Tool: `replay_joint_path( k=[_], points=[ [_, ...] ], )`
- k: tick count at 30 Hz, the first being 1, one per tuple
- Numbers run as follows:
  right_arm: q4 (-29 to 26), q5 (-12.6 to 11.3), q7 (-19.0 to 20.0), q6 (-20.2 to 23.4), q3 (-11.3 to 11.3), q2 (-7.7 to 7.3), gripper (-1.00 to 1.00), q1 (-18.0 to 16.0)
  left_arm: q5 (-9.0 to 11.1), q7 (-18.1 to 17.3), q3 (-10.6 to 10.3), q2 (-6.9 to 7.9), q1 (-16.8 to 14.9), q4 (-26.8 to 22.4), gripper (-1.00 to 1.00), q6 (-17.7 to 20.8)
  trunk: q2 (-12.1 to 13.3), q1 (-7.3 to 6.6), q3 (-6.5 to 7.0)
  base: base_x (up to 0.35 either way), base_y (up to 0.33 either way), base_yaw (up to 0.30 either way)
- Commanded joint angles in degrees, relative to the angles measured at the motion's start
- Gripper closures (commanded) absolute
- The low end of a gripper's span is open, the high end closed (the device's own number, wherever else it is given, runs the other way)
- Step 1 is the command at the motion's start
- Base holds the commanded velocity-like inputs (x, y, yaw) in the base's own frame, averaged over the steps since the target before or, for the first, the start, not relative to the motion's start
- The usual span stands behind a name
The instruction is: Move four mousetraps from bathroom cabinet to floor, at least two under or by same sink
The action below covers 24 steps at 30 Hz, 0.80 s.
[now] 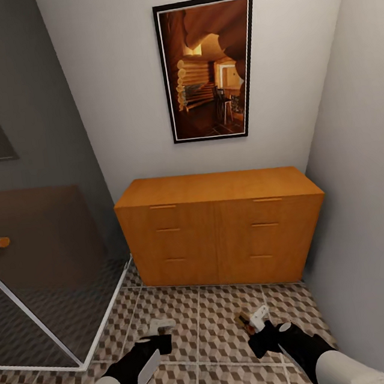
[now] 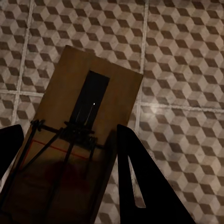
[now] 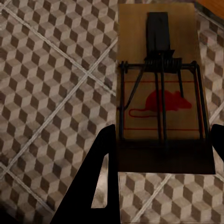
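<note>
The orange-brown cabinet stands against the far wall, all its drawers closed. Both arms hang low over the cube-patterned bathroom floor in front of it. My left gripper is shut on a tan mousetrap, gripping its long edges above the tiles. Another mousetrap, with a red mouse mark and dark wire, is clamped in my right gripper. The sink is out of view.
A glass shower enclosure with a white base frame takes up the left side. A grey wall closes the right side next to the cabinet. A framed picture hangs above the cabinet.
</note>
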Motion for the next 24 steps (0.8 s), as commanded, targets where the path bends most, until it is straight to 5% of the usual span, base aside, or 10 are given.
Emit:
replay_joint_path(
  k=[1,8,13,24],
  points=[
    [1.1,0.0,0.3,-0.8,0.2,-0.05,1.00,0.0,0.5,0.3,-0.5,0.06,0.0,0.4,1.00,-0.3,0.0,0.00,-0.06,0.000,0.000,0.000],
    [6.7,0.0,0.3,-8.4,0.2,-0.26,1.00,0.1,0.4,0.3,-0.5,0.22,2.1,1.8,1.00,-3.5,0.0,0.00,-0.06,0.000,0.000,0.000],
    [7.8,0.0,0.3,-9.2,0.2,-0.25,1.00,0.6,0.3,0.3,-0.5,0.26,4.1,1.9,1.00,-7.7,0.0,0.00,-0.06,0.000,0.000,0.000],
    [8.3,0.0,0.2,-9.8,0.2,-0.81,1.00,2.1,0.4,0.3,-0.5,0.85,5.0,4.3,1.00,-9.8,0.0,0.00,-0.06,0.000,0.000,0.000]
  ],
)
